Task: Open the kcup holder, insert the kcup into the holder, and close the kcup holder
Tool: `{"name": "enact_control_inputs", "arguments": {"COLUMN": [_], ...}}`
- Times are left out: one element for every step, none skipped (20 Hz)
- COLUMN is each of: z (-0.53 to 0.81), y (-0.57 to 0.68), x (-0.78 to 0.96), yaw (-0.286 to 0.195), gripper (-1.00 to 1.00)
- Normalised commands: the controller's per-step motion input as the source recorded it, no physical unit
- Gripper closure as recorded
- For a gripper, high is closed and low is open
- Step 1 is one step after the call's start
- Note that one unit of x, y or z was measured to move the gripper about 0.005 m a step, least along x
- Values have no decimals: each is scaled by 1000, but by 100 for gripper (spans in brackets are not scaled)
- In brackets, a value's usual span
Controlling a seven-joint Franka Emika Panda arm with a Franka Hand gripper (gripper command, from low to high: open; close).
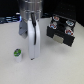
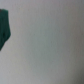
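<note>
The green-topped kcup [image 1: 17, 54] is the nearest thing in the exterior view, sitting upright on the pale table [image 1: 55, 65], toward the exterior view's left and low in the frame. It's a small white cup, and nothing is touching it.

Just beside the kcup, toward the exterior view's right, is the tall white gripper [image 1: 33, 42]. It hangs from the arm with a dark line running down its upper part. Its tip is near the kcup, but the two stand apart.

Behind and above the kcup, the robot arm comes down from the top of the frame, and the white gripper [image 1: 27, 22] hangs from it. It's pretty blurry there, so I honestly can't tell how far the jaws are spread, but they don't have hold of anything. It's clear of the kcup though.

Farthest from the kcup, off toward the exterior view's right and further back, is the kcup holder [image 1: 61, 31], a black boxy unit sitting at an angle. A few red-and-blue-topped pods [image 1: 62, 22] show in its round slots on top.

The wrist view is mostly plain pale surface with a dark greenish shape [image 2: 4, 27] at one edge, too blurred to say what it is.
</note>
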Motion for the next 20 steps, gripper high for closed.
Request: {"name": "enact_control_inputs", "arguments": {"z": [-189,-206,-217,-231,-226,-226,-243,-249,-263,-280,-280,-283,-294,-280,-294,-300,-317,-323,-323,-331], "y": [-446,-446,-451,-457,-460,-460,-460,-460,-460,-460,-457,-449,-449,-437,-443,-437,-440,-454,-454,-446], "x": [-283,-303,-317,-314,-320,-323,-323,-320,-317,-317,-314,-314,-294,-289,-237,-234,-226,-214,-217,-214], "yaw": [-280,-278,-276,-275,-275,-274,-274,-274,-274,-274,-274,-274,-274,-275,-276,-278,-279,-278,-278,-280], "gripper": [-100,-100,-100,-100,-100,-100,-100,-100,-100,-100,-100,-100,-100,-100,-100,-100,-100,-100,-100,-100]}}
